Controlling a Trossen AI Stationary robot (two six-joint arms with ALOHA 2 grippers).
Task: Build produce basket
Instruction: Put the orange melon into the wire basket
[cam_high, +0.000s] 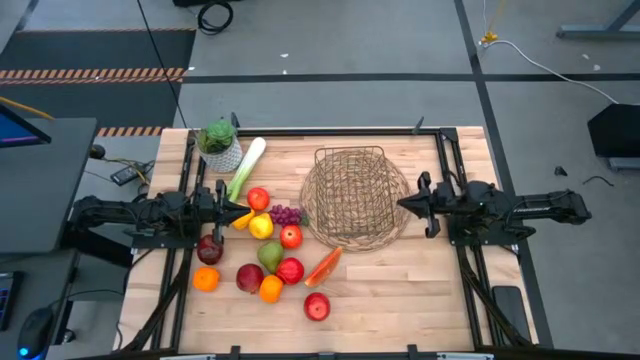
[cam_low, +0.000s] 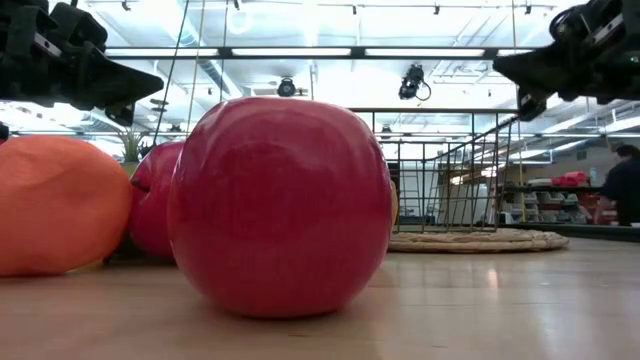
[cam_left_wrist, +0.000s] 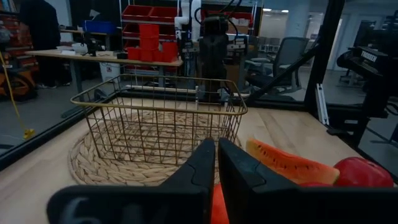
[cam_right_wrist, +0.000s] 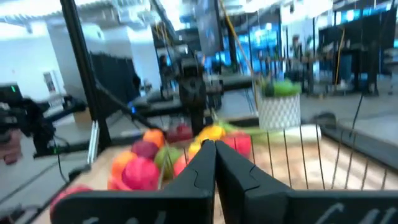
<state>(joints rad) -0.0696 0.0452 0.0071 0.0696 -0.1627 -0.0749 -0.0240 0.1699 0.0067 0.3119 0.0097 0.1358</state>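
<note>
The wire basket is seen on a round woven mat at the middle of the table, with nothing seen inside it. The produce is gathered on the wood to its left, one red apple apart at the front. The left gripper is held above the fruit, its fingers pressed together. The right gripper is held at the basket's right rim, fingers also pressed together.

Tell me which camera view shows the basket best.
The high view: the whole basket shows from above on its round woven mat, empty, between both arms. The left wrist view shows it level, wire walls clear. The low view catches only part behind the red apple. The right wrist view shows a few rim wires.
</note>
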